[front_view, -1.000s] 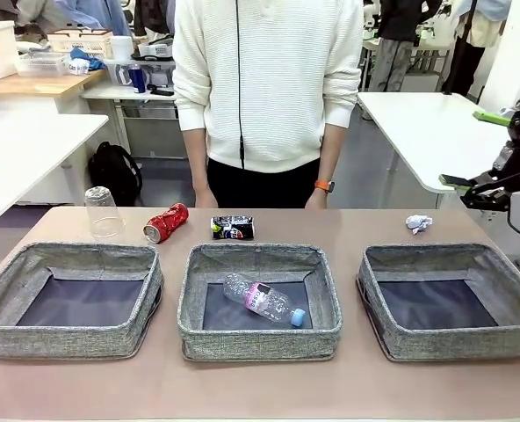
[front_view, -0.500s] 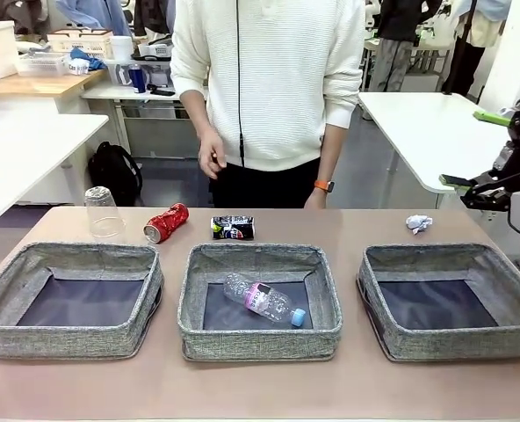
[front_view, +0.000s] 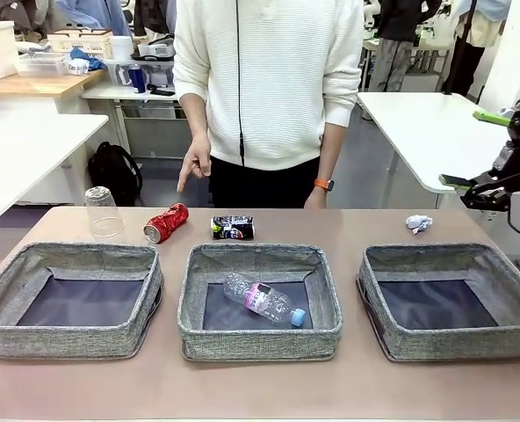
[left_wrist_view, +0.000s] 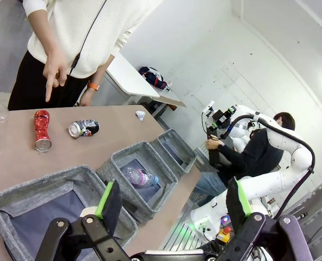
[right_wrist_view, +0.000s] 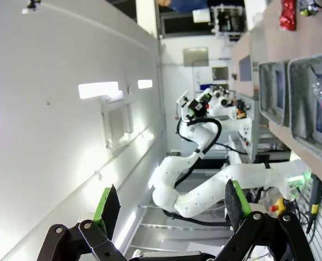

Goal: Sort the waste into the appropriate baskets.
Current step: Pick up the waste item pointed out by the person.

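**A:** Along the far side of the table [front_view: 260, 387], what is waiting to be sorted?

**B:** Four pieces in a loose row near the person. A clear cup [front_view: 103, 212] stands mouth-down at the left. Next come a crushed red can [front_view: 166, 221] and a crushed dark can [front_view: 232, 228] near it. A paper ball [front_view: 419, 223] lies well apart at the right.

**A:** And the bottle?

**B:** The bottle [front_view: 265, 300] lies on its side in the middle basket [front_view: 260, 343], blue cap toward the robot's right. The left basket [front_view: 67, 338] and the right basket [front_view: 453, 343] hold nothing. I'd judge the middle one is meant for plastic, so the cup likely belongs there too.

**A:** Why is the person's hand out?

**B:** The hand [front_view: 192, 167] hangs over the far edge with its index finger pointing down, roughly toward the red can. It reads as a cue for the next pick, though I can't be sure.

**A:** The arms?

**B:** The left jaws and the right jaws are both spread wide with nothing between them. They are raised off to the sides, away from the table, probably parked so the person can gesture freely. All three baskets sit on the robot's side, which should put them within reach of either arm.
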`<move>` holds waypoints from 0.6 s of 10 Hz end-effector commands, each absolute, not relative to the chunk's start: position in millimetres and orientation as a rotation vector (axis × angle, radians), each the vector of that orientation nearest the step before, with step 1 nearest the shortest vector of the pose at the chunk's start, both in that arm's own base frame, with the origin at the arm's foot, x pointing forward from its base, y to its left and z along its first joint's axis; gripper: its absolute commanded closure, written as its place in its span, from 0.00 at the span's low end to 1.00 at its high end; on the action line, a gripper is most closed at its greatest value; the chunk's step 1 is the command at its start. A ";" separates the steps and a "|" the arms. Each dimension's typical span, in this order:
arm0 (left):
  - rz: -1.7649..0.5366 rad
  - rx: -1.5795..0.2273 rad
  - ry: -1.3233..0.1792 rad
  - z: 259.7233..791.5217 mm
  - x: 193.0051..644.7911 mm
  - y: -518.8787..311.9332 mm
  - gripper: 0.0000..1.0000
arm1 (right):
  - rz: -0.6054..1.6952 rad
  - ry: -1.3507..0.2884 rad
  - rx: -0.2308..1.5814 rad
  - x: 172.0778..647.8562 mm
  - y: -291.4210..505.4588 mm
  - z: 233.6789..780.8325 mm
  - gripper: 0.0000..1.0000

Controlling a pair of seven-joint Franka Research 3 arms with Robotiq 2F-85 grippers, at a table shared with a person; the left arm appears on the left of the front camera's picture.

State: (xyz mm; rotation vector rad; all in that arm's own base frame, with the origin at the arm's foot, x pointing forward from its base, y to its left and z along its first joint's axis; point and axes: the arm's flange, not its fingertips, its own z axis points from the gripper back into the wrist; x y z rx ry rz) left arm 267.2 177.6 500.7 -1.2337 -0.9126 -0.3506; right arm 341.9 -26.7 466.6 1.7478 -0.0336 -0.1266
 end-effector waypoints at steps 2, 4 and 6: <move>-0.363 -1.242 -0.940 502.5 267.8 176.6 0.00 | -0.095 -0.040 1.743 339.4 -28.2 464.0 0.00; -0.363 -1.242 -0.940 502.5 267.8 176.6 0.00 | -0.095 -0.040 1.743 339.4 -28.2 464.0 0.00; -0.351 -1.234 -0.913 500.7 267.2 177.6 0.00 | -0.095 -0.040 1.743 339.4 -28.2 464.0 0.00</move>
